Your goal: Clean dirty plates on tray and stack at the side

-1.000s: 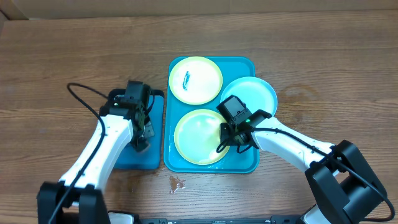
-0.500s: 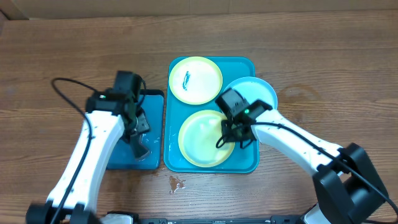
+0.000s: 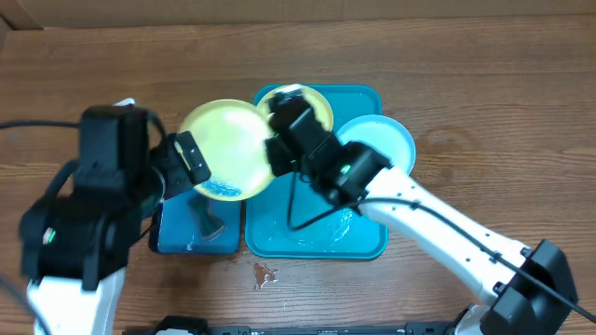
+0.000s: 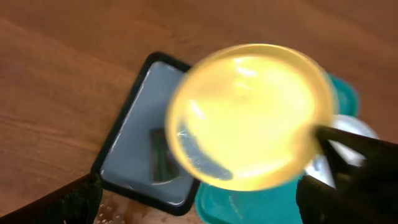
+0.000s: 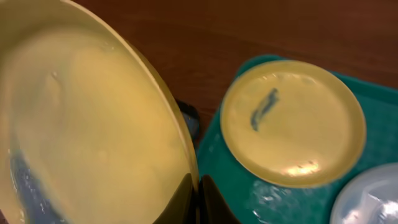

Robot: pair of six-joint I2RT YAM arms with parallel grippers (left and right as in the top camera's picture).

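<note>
My right gripper [image 5: 198, 194] is shut on the rim of a yellow-green plate [image 3: 223, 149]. It holds the plate tilted in the air over the left edge of the teal tray [image 3: 363, 240]. A blue smear [image 3: 223, 189] shows near the plate's lower edge. A second yellow-green plate [image 5: 292, 121] with a blue streak lies at the back of the tray, partly under my right arm. The pale blue-white plate [image 3: 386, 140] rests on the tray's right rim. My left gripper [image 4: 199, 190] is wide open and holds nothing. It is raised to the left of the held plate, facing it.
A small dark-rimmed blue tray [image 3: 172, 240] lies left of the teal tray, with a grey sponge [image 3: 205, 221] lying in it. Spilled drops [image 3: 264, 274] wet the wood in front of the trays. Bare wooden table surrounds everything.
My right gripper has lifted the front yellow-green plate off the tray and carried it up and left. My left gripper has opened and risen from the small tray, leaving the sponge there.
</note>
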